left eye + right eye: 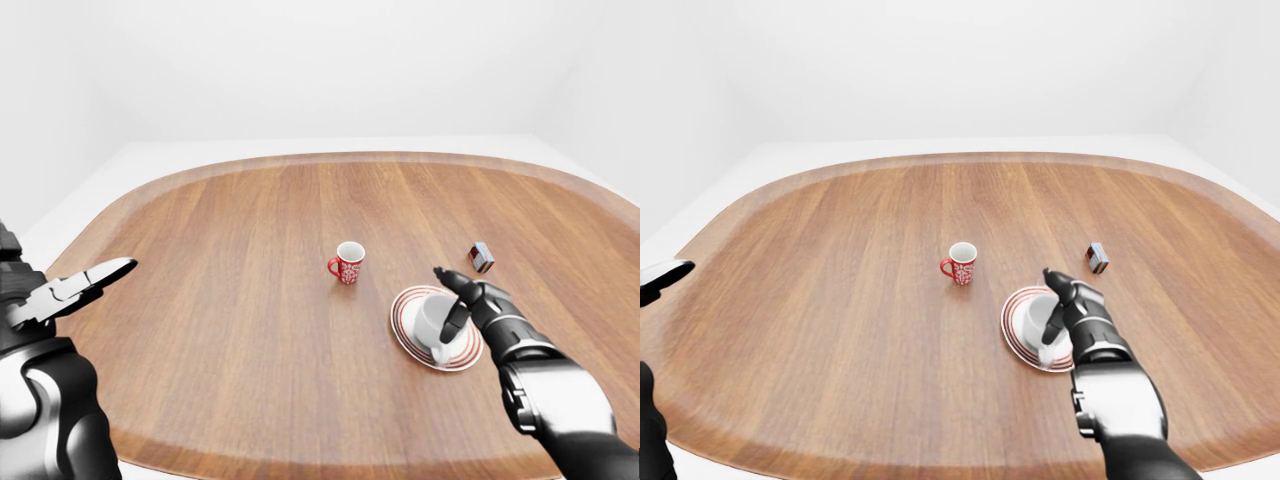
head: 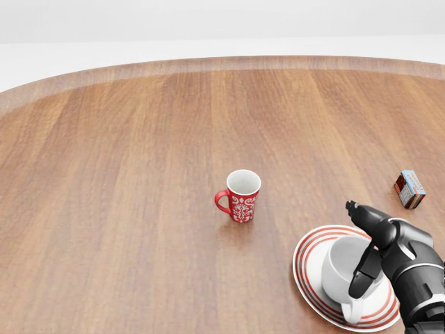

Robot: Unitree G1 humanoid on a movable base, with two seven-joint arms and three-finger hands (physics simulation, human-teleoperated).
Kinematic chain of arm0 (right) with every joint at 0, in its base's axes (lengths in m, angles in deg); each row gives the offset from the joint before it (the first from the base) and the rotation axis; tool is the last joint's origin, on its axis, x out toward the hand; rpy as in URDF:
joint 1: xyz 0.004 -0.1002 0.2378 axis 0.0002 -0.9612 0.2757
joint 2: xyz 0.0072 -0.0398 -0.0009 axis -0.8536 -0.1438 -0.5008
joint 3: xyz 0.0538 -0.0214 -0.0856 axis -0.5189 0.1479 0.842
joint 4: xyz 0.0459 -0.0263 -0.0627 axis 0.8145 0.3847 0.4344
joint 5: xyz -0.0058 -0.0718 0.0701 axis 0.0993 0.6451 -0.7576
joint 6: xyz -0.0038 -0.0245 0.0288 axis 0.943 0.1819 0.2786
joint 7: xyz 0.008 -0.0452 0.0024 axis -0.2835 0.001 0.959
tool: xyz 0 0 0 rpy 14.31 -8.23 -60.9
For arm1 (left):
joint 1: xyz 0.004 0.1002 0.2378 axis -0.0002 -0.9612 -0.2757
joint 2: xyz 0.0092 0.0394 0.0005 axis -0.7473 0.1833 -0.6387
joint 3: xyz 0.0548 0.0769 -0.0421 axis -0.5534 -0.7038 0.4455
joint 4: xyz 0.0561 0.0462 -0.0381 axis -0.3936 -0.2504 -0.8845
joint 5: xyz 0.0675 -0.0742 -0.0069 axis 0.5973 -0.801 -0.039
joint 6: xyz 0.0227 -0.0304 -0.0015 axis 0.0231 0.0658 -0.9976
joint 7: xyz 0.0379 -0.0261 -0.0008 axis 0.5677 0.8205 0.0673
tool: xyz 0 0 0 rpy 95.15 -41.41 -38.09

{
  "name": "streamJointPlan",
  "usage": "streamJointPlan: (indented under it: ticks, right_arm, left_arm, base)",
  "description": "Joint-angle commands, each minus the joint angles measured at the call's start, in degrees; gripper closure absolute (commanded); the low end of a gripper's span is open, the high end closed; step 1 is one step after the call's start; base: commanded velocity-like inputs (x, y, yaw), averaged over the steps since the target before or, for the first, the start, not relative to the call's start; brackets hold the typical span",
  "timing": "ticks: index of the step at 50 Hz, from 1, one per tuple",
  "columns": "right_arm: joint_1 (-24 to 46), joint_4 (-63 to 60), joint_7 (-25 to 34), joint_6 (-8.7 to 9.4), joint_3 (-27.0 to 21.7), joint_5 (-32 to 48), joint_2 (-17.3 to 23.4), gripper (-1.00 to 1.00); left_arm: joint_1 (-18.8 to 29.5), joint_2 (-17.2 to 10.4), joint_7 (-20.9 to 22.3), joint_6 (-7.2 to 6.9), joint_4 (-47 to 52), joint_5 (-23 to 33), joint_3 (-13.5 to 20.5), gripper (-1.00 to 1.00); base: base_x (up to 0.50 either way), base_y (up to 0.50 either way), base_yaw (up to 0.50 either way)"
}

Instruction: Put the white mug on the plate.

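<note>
The wooden surface (image 2: 139,181) spreads wide to the left of and beyond the right hand (image 2: 372,243), which is the only hand near the work; the left hand (image 1: 70,290) hangs far off at the left edge of the left-eye view, fingers spread and holding nothing. Directly under the right hand lies the striped plate (image 2: 309,278), and on it sits the white mug (image 2: 341,268), mouth up and about upright, its handle turned toward the bottom of the head view. The mug lies just to the hand's left: one finger points out past the rim, another hangs beside the mug's right wall, so the fingers stand apart, not clasping it. The placing looks done; drawing the hand back to the right, away from the wall, should not tip it. The red mug (image 2: 240,195) stands well off to the hand's upper left, and a small box (image 2: 410,189) beyond it.
</note>
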Motion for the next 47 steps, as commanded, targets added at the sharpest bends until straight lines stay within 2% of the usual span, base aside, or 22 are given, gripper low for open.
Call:
streamJointPlan:
  ticks: [1,5,8,13,18,21,26,30,35,47]
  right_arm:
    - [3.06,-2.33,1.32,0.00,0.34,-0.25,-0.80,-1.00]
    - [5.79,-7.91,4.22,0.00,1.04,1.38,-1.03,-1.00]
    - [6.52,-16.39,8.59,0.00,0.77,3.10,-0.93,-1.00]
    - [3.66,-33.27,17.74,0.00,0.60,9.62,-1.61,-1.00]
    - [-0.15,-49.58,23.71,0.00,-0.37,17.78,-4.38,-1.00]
    - [-0.08,-56.11,23.71,0.00,-1.54,20.48,-6.02,-1.00]
    - [1.18,-72.74,23.71,0.00,-1.07,29.72,-8.45,-1.00]
    - [3.24,-81.31,23.71,0.00,-1.54,35.34,-10.90,-1.00]
    - [3.97,-83.89,23.71,0.00,-1.65,37.43,-13.71,-1.00]
    - [4.59,-84.08,23.71,0.00,-1.46,37.86,-15.12,-1.00]
  left_arm:
    - [0.08,0.00,-0.01,0.00,-0.26,0.17,-0.16,-1.00]
    - [0.09,-0.03,0.01,0.00,-0.34,0.13,-0.12,-1.00]
    - [0.00,-0.02,0.02,0.00,-0.10,0.13,-0.14,-1.00]
    - [0.04,-0.01,0.05,0.00,-0.20,0.14,-0.15,-1.00]
    - [-0.04,0.07,0.14,0.00,-0.22,0.28,-0.24,-1.00]
    - [-0.05,0.06,0.15,0.00,-0.17,0.21,-0.12,-1.00]
    - [-0.18,0.25,0.28,0.00,-0.01,0.38,-0.29,-1.00]
    - [-0.26,0.31,0.30,0.00,0.15,0.36,-0.22,-1.00]
    - [-0.30,0.45,0.40,0.00,0.05,0.65,-0.48,-1.00]
    - [-0.34,0.45,0.45,0.00,0.08,0.59,-0.35,-1.00]
  base:
    - [0.00,0.00,0.00]
    - [0.00,0.00,0.00]
    - [0.00,0.00,0.00]
    - [0.00,0.00,0.00]
    - [0.00,0.00,0.00]
    - [0.00,0.00,0.00]
    - [0.00,0.00,0.00]
    - [0.00,0.00,0.00]
    - [0.00,0.00,0.00]
    - [0.00,0.00,0.00]
